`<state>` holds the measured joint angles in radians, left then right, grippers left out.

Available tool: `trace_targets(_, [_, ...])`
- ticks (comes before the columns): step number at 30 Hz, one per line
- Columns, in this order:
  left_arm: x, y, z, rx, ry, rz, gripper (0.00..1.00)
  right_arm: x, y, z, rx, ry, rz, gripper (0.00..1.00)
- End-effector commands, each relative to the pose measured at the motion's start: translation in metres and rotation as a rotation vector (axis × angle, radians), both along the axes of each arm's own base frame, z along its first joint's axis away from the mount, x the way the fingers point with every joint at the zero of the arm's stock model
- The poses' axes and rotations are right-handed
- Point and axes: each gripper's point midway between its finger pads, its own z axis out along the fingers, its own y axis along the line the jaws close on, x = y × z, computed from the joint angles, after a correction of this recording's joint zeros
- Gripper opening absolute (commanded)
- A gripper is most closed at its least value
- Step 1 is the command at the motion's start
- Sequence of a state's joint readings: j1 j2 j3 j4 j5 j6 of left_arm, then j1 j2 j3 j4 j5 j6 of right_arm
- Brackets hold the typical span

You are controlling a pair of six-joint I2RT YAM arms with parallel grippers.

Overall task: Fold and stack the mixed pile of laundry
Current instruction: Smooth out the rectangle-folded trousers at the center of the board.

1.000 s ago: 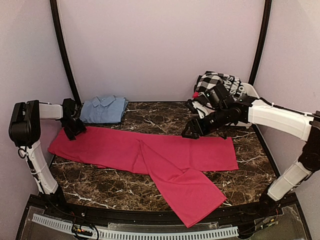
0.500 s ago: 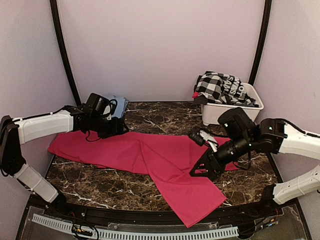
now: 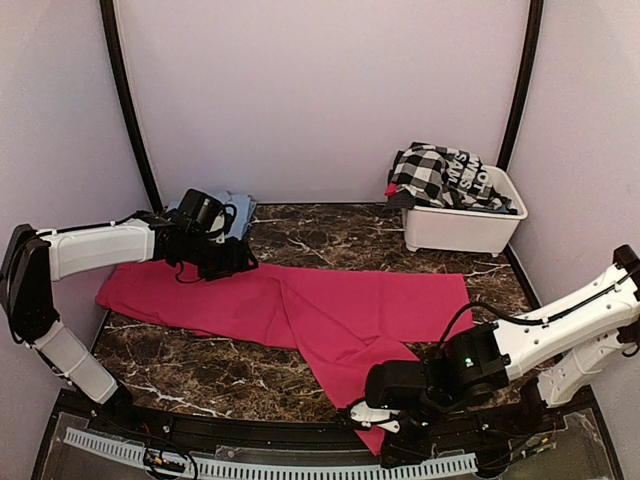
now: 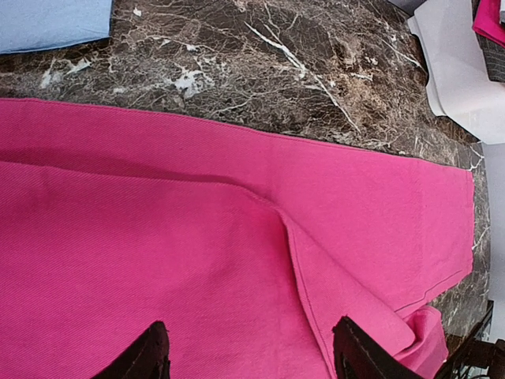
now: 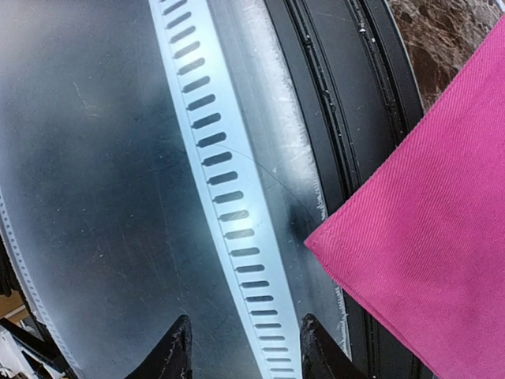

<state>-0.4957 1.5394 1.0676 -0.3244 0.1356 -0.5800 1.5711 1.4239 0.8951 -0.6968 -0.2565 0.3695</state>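
A magenta-pink cloth [image 3: 330, 310] lies spread across the marble table, with one flap [image 3: 385, 385] folded toward the front edge. My left gripper [image 3: 238, 264] hovers open over its back-left part, both fingers [image 4: 154, 354] above pink fabric and nothing between them. My right gripper [image 3: 365, 415] is low at the front edge, open and empty. The cloth's front corner [image 5: 426, 237] lies just beside and ahead of its fingers [image 5: 316, 347]. A folded light-blue piece [image 3: 225, 212] sits at the back left. A black-and-white checked garment [image 3: 445, 170] fills the tub.
The white plastic tub [image 3: 460, 230] stands at the back right. A slotted metal strip [image 5: 213, 158] and black rail run along the table's front edge under my right gripper. Purple walls close in the back and both sides.
The right arm has swung from the cloth's right side down to the front edge by the flap's corner, its jaws narrowing. The left arm, after reaching in from the far left, now holds still.
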Motion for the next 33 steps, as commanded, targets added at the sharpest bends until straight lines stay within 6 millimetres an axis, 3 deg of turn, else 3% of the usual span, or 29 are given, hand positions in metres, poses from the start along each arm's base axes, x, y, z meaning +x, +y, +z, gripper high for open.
trace_targets(1, [0.001, -0.001, 0.005, 0.0, 0.0, -0.003, 0.7, 0.01, 0.007, -0.014, -0.037, -0.09, -0.004, 0.4])
trace_targets(13, [0.004, 0.003, 0.009, 0.022, -0.022, 0.003, 0.7, 0.024, 0.009, -0.058, -0.172, -0.193, 0.001, 0.38])
trace_targets(17, [0.004, 0.004, 0.007, 0.028, -0.02, 0.004, 0.7, 0.032, 0.012, -0.066, -0.212, -0.236, -0.014, 0.29])
trace_targets(19, [0.004, 0.005, 0.007, 0.036, -0.024, 0.004, 0.7, 0.036, 0.009, -0.066, -0.235, -0.264, -0.026, 0.18])
trace_targets(22, [0.004, 0.006, 0.006, 0.043, -0.024, 0.0, 0.7, 0.049, 0.01, -0.047, -0.227, -0.338, -0.064, 0.01])
trace_targets(26, [0.006, 0.005, 0.005, 0.044, -0.024, -0.005, 0.7, 0.08, 0.013, -0.004, -0.16, -0.411, -0.165, 0.0])
trace_targets(33, [0.011, 0.006, 0.008, 0.043, -0.038, -0.001, 0.7, 0.181, -0.023, 0.065, -0.088, -0.53, -0.52, 0.0])
